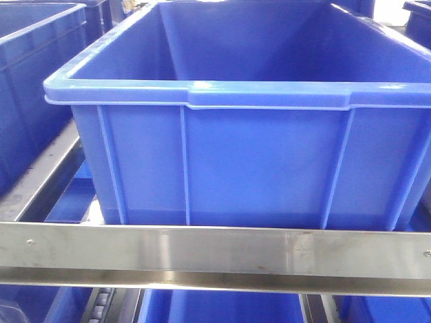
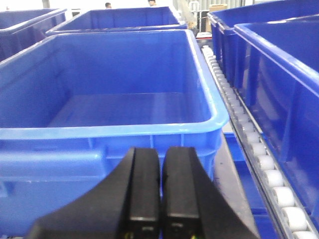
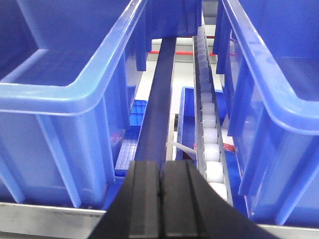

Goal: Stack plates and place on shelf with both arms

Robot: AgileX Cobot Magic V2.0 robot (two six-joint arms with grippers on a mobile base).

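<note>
Shelf front rail (image 1: 215,250) is seen running left-right along the front edge, roller track (image 3: 209,149) running front-to-back between blue crates (image 1: 229,134). Left gripper (image 2: 160,194) and right gripper (image 3: 161,199) are both clenched on nothing. Plates are seen nowhere.

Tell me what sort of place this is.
Probably a warehouse or factory storage area: large blue crates sit in rows on a steel rack with roller tracks.
</note>
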